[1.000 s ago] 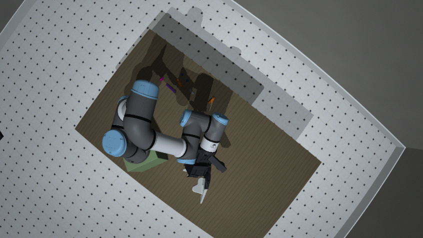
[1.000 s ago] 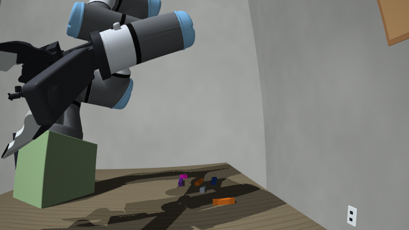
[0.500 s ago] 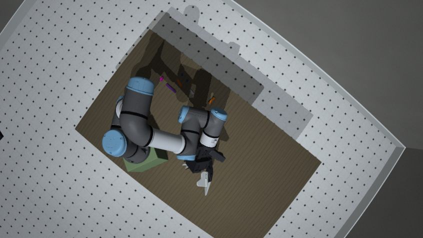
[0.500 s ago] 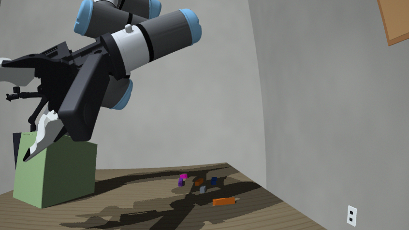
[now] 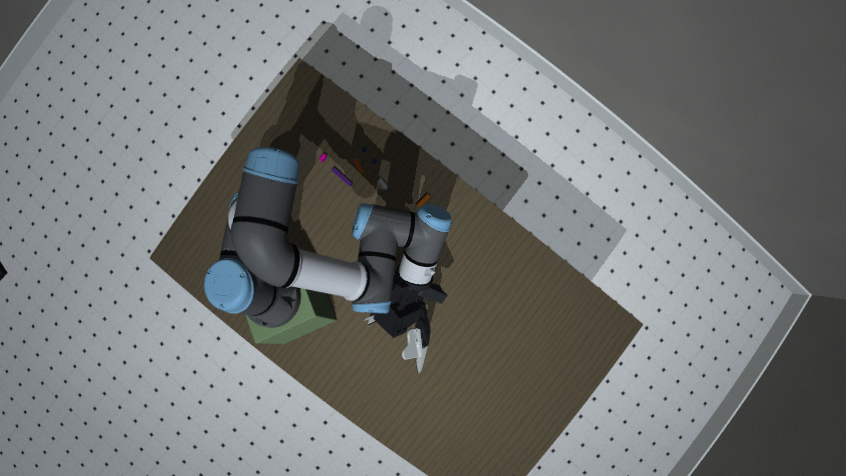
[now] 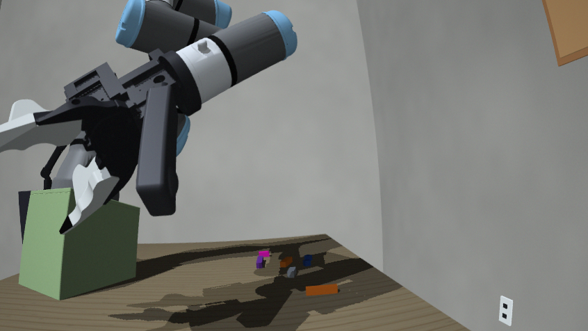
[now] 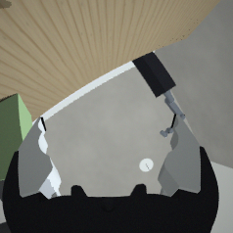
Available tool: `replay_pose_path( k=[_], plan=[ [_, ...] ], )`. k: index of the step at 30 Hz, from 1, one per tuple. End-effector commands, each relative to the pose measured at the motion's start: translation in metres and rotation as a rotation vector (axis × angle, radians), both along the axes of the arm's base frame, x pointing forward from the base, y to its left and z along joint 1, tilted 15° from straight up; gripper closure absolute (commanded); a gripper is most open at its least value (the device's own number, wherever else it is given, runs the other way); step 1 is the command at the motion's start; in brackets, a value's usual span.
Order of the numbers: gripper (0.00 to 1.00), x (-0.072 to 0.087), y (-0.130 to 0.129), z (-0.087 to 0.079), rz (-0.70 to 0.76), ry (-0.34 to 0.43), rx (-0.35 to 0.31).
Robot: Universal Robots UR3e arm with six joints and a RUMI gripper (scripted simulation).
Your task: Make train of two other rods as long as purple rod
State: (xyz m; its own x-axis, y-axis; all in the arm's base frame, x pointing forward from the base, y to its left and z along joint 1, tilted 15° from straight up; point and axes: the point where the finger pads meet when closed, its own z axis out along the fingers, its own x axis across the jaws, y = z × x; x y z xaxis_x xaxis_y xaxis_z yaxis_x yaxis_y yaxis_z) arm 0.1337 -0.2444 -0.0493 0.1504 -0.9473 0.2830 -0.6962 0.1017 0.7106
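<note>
Rods are grouped on the bench (image 6: 370, 304): purple (image 6: 259, 262), magenta (image 6: 263, 253), orange (image 6: 321, 289). The end effector (image 6: 41, 172) is held fully open and empty, well apart from them.

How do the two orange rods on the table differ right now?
The orange rod nearer the arm lies apart from the other rods, its long side facing the exterior camera. The farther orange rod sits in the cluster between the purple rod and a blue rod, foreshortened and looking stubbier. Both lie flat, in shadow, untouched; the open gripper is aloft.
</note>
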Motion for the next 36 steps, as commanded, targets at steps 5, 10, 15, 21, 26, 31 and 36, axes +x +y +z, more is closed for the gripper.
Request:
replay_pose_path(
  k=[5,10,15,21,26,31,36],
  plan=[
    [0.0,0.02,0.022,-0.01,0.129,-0.03,0.174],
    [0.0,0.031,0.032,-0.013,0.195,-0.042,0.246],
    [0.0,0.04,0.042,-0.015,0.255,-0.053,0.308],
    [0.0,0.05,0.054,-0.017,0.33,-0.066,0.38],
    [0.0,0.059,0.063,-0.019,0.392,-0.076,0.436],
    [0.0,0.067,0.073,-0.02,0.458,-0.087,0.492],
    [0.0,0.076,0.083,-0.021,0.527,-0.098,0.548]
  ],
)
